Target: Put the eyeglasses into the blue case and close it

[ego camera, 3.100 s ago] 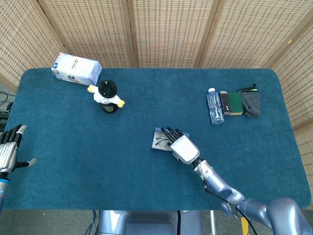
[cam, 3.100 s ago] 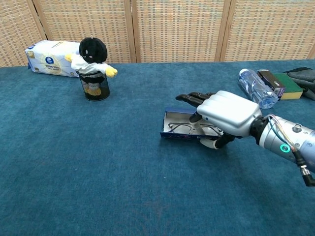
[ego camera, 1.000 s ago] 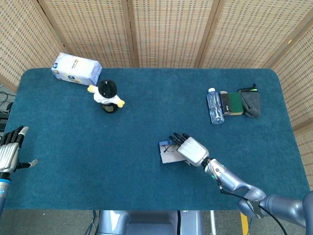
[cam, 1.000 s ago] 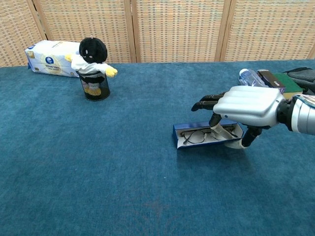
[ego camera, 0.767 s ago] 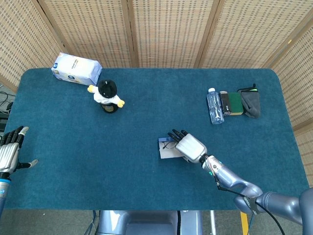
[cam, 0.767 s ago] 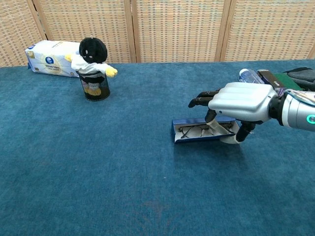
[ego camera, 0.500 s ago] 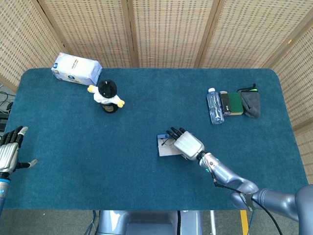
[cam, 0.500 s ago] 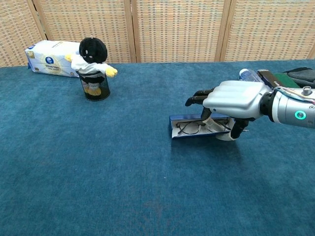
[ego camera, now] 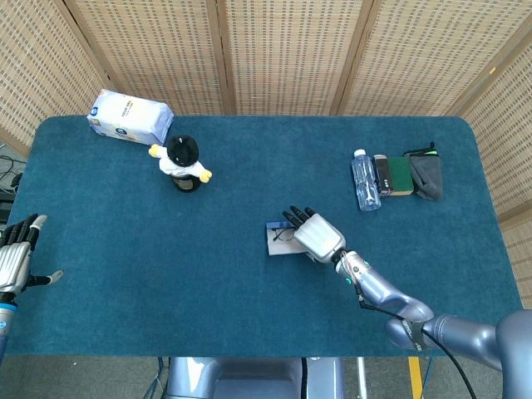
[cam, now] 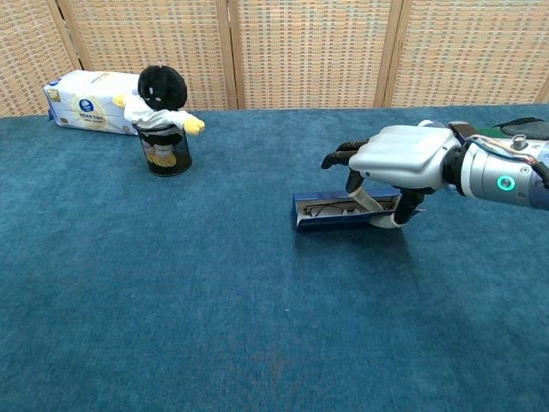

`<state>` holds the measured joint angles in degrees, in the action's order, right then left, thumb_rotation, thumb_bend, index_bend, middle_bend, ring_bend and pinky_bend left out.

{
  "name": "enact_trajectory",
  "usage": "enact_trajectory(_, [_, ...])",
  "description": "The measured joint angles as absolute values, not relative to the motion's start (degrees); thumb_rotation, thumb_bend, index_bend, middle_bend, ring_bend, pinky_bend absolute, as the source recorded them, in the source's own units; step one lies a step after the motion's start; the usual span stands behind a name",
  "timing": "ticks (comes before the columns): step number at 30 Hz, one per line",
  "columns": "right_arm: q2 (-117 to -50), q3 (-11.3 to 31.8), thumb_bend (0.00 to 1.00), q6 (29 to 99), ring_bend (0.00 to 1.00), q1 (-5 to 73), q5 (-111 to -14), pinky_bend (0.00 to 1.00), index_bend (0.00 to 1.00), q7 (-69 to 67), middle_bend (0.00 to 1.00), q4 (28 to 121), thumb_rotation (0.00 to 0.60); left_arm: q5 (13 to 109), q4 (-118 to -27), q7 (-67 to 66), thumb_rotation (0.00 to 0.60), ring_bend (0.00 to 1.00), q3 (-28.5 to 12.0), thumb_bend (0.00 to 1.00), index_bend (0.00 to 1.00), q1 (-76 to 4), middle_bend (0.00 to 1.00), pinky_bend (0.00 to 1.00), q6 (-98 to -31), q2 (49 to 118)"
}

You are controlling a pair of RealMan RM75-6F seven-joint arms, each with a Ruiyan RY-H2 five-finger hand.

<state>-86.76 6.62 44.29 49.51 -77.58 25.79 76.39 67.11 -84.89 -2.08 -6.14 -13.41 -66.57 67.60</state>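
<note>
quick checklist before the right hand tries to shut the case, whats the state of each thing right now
1. Glasses inside the blue case: ok, the frames lie in the open tray.
2. Case closed: not ok, it is open on the table.
3. Right hand placed at the case: ok, it sits over the case's right end with its thumb and a finger down at it.
4. Firm hold on the lid: cannot tell, the hand hides the contact.
5. Left hand out of the way: ok, open at the table's far left edge, holding nothing.
6. Room around the case: ok, the bottle and the plush toy stand well apart.
</note>
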Motion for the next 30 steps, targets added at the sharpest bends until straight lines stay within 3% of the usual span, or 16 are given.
enact_trajectory(4, [-87.49, 7.15, 0.53, 44.14, 0.0, 50.0, -76.2, 0.19, 0.62, 25.9, 0.08, 75.09, 0.6, 67.02, -84.92, -2.18, 0.6, 0.0, -6.11, 0.0, 0.0, -13.45, 0.0, 0.0, -66.45, 67.59])
enact_trajectory(14, [-89.77, 8.14, 0.52, 45.51, 0.0, 50.5, -74.72, 0.19, 0.27, 25.25, 0.04, 72.18, 0.6, 66.98, -85.07, -2.04, 0.6, 0.0, -6.12, 0.0, 0.0, -13.48, 0.0, 0.0, -66.35, 67.49])
enact_trajectory(24, [-92.22, 9.0, 0.52, 45.86, 0.0, 51.29, -73.29, 0.19, 0.21, 24.69, 0.0, 69.03, 0.6, 67.21, -85.23, -1.63, 0.6, 0.0, -6.13, 0.0, 0.0, -13.41, 0.0, 0.0, -66.51, 67.28])
enact_trajectory(30, [-93.07, 9.7, 0.51, 45.68, 0.0, 51.92, -71.76, 0.19, 0.07, 25.19, 0.0, 67.54, 0.6, 67.17, -85.18, -1.44, 0.6, 0.0, -6.13, 0.0, 0.0, -13.41, 0.0, 0.0, -66.39, 67.18])
